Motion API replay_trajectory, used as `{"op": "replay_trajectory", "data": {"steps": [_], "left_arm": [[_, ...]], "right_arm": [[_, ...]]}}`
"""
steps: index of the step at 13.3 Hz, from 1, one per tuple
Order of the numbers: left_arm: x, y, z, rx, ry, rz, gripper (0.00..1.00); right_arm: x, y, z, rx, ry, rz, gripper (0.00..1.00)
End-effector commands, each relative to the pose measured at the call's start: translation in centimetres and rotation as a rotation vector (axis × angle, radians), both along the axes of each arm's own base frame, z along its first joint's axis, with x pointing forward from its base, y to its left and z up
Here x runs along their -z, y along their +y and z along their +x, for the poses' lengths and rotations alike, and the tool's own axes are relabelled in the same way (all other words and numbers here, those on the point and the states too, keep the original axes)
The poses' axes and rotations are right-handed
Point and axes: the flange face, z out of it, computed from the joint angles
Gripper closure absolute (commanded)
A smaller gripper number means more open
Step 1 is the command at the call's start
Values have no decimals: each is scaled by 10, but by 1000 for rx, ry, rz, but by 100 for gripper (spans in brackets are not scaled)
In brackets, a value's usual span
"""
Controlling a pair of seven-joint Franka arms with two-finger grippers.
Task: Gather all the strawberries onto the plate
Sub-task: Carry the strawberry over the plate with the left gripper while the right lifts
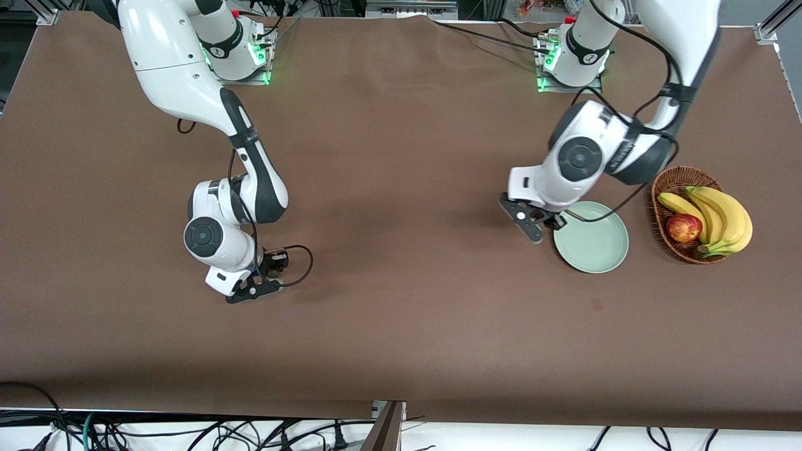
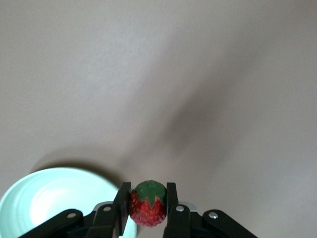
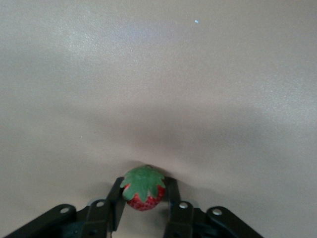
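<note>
My left gripper hangs over the rim of the pale mint-green plate at the side toward the right arm. In the left wrist view it is shut on a red strawberry with a green cap, and the plate lies beside it. My right gripper is low over the brown table, toward the right arm's end. In the right wrist view it is closing on a second strawberry, close above the table. The third strawberry is out of view. The visible part of the plate holds nothing.
An oval brown wicker basket with bananas and a red apple stands beside the plate, toward the left arm's end. Cables hang along the table's front edge.
</note>
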Motion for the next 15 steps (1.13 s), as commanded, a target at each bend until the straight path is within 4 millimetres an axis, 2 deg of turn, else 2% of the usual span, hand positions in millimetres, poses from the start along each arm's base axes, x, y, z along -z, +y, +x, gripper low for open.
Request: {"op": "replay_trajectory", "data": {"steps": [1,2,3,4,5,6,7,9,11,13,15], "left_arm": [[-12,68,9,120,49,-86,78],[-8,89,11,153,60,-114,77],[-3,111,14,178,68,-129,77],[11,133,16,193,83,-151,77],[20,142,18,219,83,-168,77],[23,139,19,249,61,-163,76],[35,140,13,258,45,-155,75],[58,139,-1,270,15,-157,72],[70,144,-10,273,-14,-153,70],[81,143,-17,298,-33,-143,69],[90,151,-21,285,-41,-150,68]], "right_arm": [[-5,0,3,1,-6,22,64],[-6,0,4,1,-9,23,75],[-6,0,4,1,-7,22,82],[-7,1,4,-1,-10,23,89],[-8,4,3,0,-5,25,90],[-13,10,3,17,2,28,91],[-23,21,6,42,9,36,91],[-41,70,-1,105,28,63,91],[-51,126,-13,177,32,100,91],[-48,179,-38,239,60,132,91],[-61,233,-61,288,68,168,91]]}}
